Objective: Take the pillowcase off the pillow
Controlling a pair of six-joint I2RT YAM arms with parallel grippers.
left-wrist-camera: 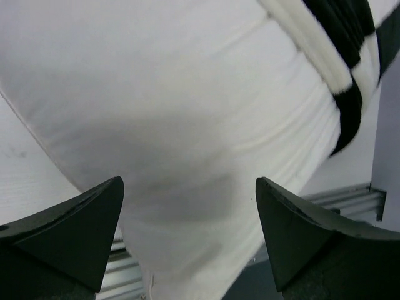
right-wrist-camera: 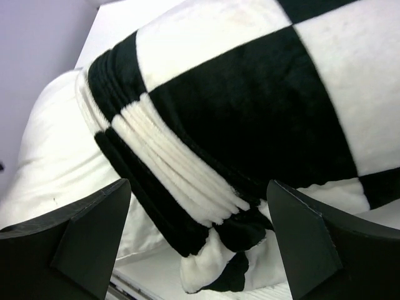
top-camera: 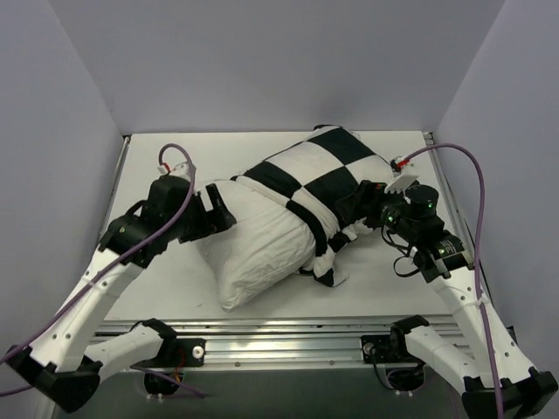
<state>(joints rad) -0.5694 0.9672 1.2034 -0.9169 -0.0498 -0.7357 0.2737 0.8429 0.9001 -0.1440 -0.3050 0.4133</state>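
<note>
You have a white table (top-camera: 236, 148) here. On it lies the pillow (top-camera: 253, 249), its far half in the pillowcase (top-camera: 327, 166).

You have bare table (top-camera: 175, 295) left and near-left of the pillow (top-camera: 253, 253), and more in the far-left corner. The pillow and the bunched pillowcase (top-camera: 327, 170) block the middle through to the far right. Your left gripper (top-camera: 227, 216), jaws spread, crowds the pillow's left flank; your right gripper (top-camera: 367, 209), also spread, crowds the pillowcase's right side. Walls (top-camera: 61, 131) hem the left, far and right edges
</note>
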